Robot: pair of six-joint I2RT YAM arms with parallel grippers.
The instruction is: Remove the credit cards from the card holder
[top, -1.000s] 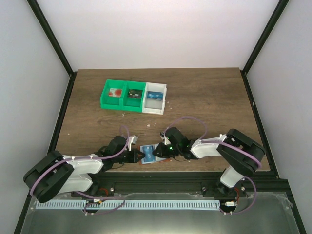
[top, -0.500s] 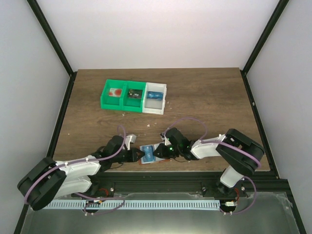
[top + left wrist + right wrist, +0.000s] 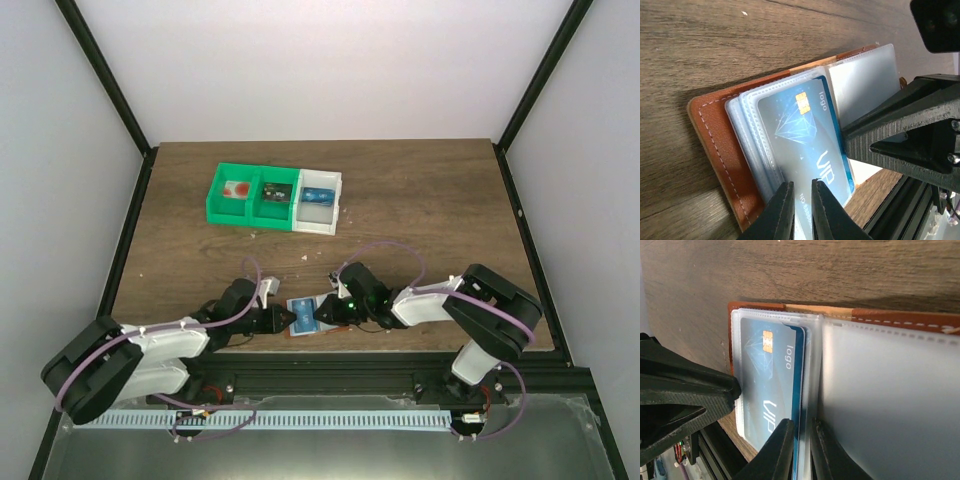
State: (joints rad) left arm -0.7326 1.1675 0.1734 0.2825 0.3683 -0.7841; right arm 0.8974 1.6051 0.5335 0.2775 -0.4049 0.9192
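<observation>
While left end effector point(image 3: 802, 186) is over the pocketed credit card point(image 3: 800, 130), right end effector point(image 3: 801, 425) clamps the card holder point(image 3: 880, 390)

A: What colours are seen on the card holder point(image 3: 715, 135)?
B: Orange-brown is shown outside, edged with pale stitching; the sleeves are seen as cloudy grey-white.
A: And the card point(image 3: 800, 135) inside the card holder?
B: Blue, patterned with a pale line-drawn diamond, a gold chip and white lettering.
A: And around the card holder?
B: A dark brown wood-grained table point(image 3: 715, 40) is seen beneath it; beyond it, a green bin point(image 3: 245, 216) and a white bin point(image 3: 315, 223).
</observation>
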